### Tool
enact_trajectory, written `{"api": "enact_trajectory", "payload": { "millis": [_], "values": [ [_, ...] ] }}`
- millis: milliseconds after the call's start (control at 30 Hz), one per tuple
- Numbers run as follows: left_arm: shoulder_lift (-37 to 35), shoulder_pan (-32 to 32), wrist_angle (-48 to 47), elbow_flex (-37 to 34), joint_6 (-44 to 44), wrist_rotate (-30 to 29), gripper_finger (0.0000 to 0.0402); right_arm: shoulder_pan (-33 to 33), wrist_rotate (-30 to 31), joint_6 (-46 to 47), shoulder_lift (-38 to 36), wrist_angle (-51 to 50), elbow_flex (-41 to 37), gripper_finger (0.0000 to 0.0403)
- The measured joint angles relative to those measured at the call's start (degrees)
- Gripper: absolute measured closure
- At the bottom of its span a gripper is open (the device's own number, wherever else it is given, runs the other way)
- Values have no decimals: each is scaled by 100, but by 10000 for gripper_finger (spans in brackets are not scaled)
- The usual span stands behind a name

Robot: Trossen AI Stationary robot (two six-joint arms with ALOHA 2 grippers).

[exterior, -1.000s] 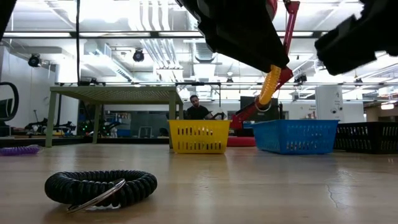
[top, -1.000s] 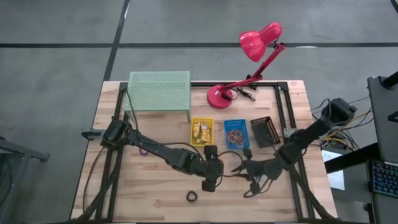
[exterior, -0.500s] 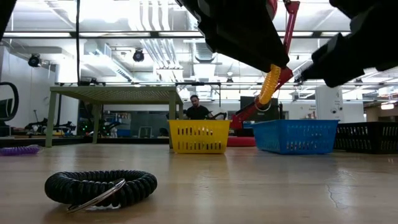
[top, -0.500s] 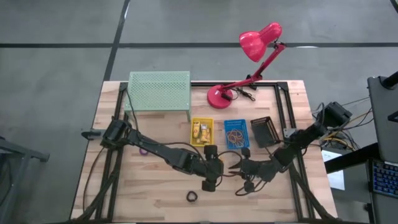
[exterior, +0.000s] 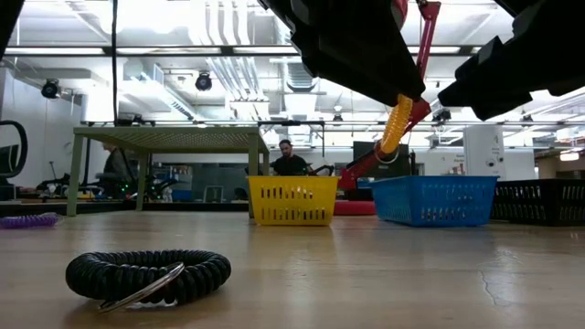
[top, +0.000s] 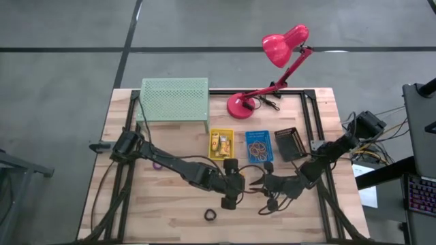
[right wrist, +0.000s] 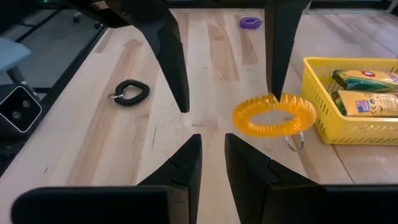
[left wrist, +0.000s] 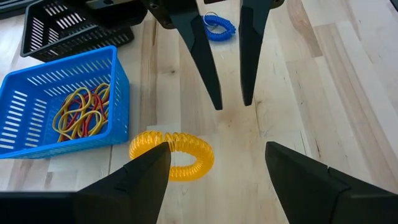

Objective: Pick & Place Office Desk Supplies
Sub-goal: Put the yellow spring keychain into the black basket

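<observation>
The left gripper (left wrist: 216, 163) stands open with an orange coiled plastic wrist ring (left wrist: 172, 154) at one fingertip, hanging clear of the wooden table (top: 170, 204) beside the blue plastic basket (left wrist: 37, 81). The right gripper (right wrist: 213, 152) faces it, fingers nearly closed, empty. A black coiled ring (exterior: 146, 274) lies apart.

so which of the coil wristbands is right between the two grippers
The orange coil, hanging from a left gripper fingertip beside the blue basket. The black coil, purple coil and blue coil all lie farther off.
</observation>
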Motion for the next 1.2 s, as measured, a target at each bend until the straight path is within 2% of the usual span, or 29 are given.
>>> {"api": "enact_trajectory", "payload": {
  "millis": [267, 800, 967, 1200],
  "values": [
    [0, 0, 0, -1, -2, 0, 135, -4, 584, 10, 0, -4, -12, 335],
    [0, 0, 0, -2, -4, 0, 135, 0, 587, 239, 2, -20, -37, 331],
    [0, 0, 0, -2, -4, 0, 135, -15, 937, 1331, 4, -173, -37, 292],
    [0, 0, 0, -2, -9, 0, 135, -13, 1025, 1300, 12, -280, -42, 209]
  ]
}}
